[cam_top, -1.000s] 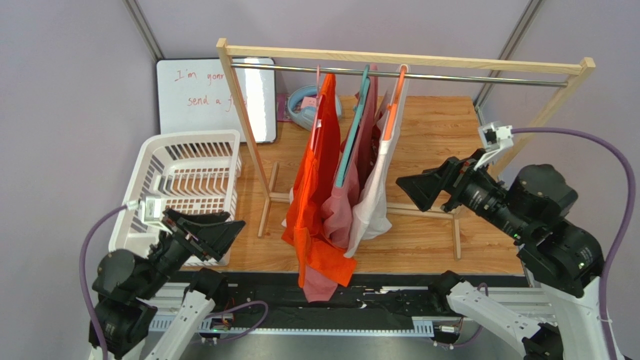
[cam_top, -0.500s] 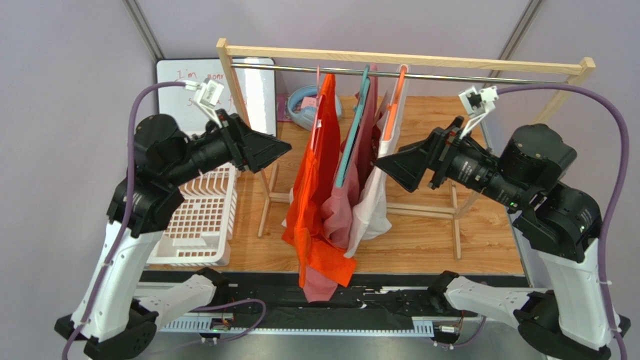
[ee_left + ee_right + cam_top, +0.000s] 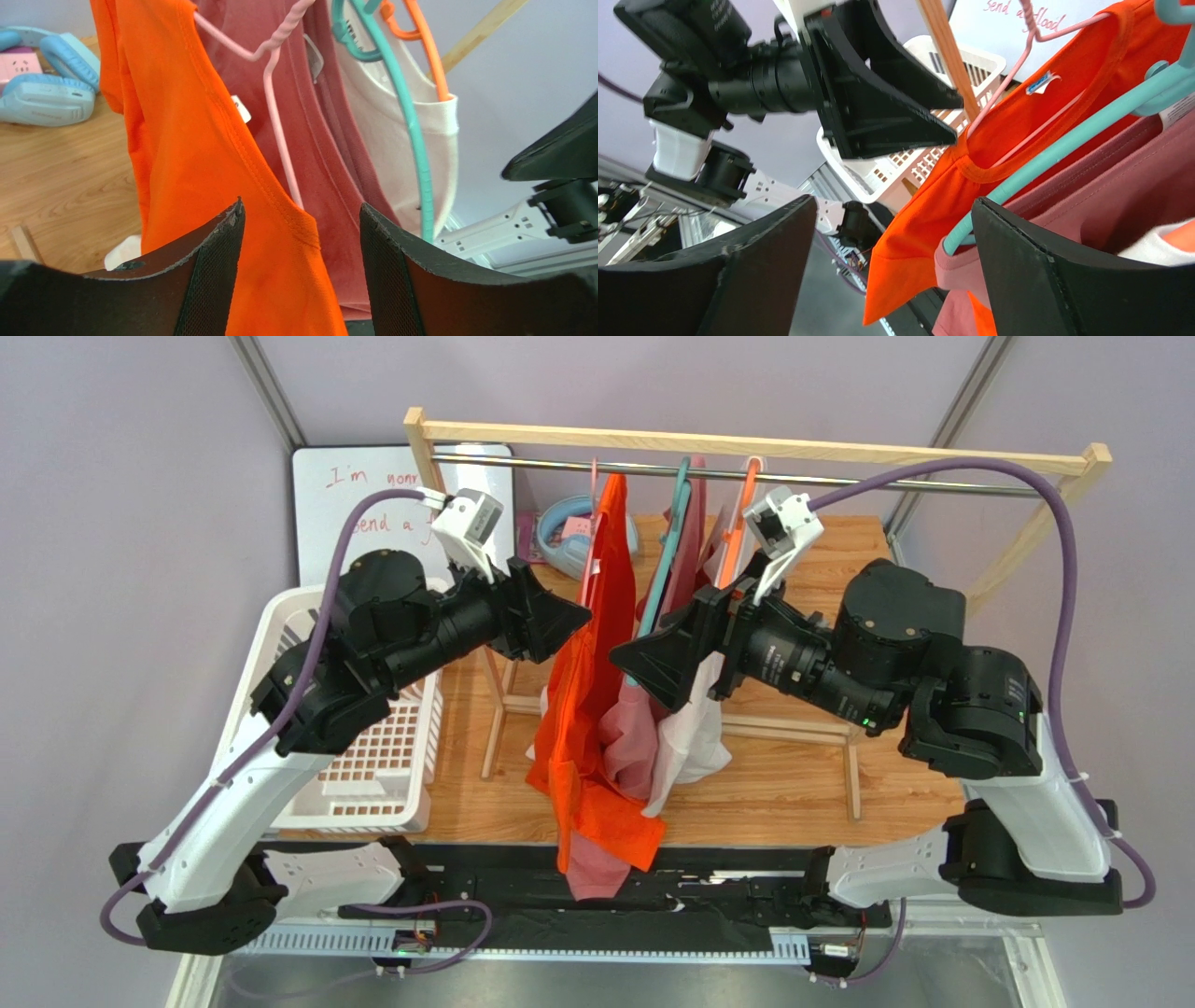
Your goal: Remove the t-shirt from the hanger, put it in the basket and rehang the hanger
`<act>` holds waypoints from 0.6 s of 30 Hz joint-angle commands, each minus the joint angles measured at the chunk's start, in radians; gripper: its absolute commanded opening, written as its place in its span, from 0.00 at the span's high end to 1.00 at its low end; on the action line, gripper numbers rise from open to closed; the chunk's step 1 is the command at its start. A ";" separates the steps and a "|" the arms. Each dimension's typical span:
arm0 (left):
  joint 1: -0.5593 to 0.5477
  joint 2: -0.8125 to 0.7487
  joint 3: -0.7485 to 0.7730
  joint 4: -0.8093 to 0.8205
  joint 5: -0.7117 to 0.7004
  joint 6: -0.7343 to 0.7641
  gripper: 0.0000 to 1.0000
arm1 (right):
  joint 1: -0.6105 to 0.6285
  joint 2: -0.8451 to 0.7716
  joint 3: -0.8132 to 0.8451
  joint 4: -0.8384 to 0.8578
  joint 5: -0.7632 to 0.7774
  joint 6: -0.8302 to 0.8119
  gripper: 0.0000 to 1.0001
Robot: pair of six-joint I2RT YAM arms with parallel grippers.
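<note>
T-shirt (image 3: 210, 175), orange, w/ pink hanger (image 3: 269, 59) btm hidden inside

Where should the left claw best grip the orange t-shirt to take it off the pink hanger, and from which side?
Probably the stitched edge of the orange t-shirt beside the arm of the pink hanger, approached from the side of the white basket. It is the outermost garment, so that face is free, and the edge lies between the open jaws of the left claw.

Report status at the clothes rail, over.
Left jaws open at orange t-shirt; right jaws open, empty. It hangs on pink hanger. Red shirt, white shirt crowd behind.
</note>
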 commanded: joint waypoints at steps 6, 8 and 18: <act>-0.036 -0.026 -0.131 0.050 -0.098 -0.015 0.43 | 0.019 0.103 0.069 0.036 0.262 -0.078 0.18; -0.037 -0.032 -0.156 0.066 -0.088 -0.027 0.46 | 0.019 0.117 0.066 0.044 0.276 -0.086 0.18; -0.037 -0.067 -0.158 0.047 -0.140 -0.014 0.93 | 0.019 0.128 0.018 0.113 0.290 -0.095 0.18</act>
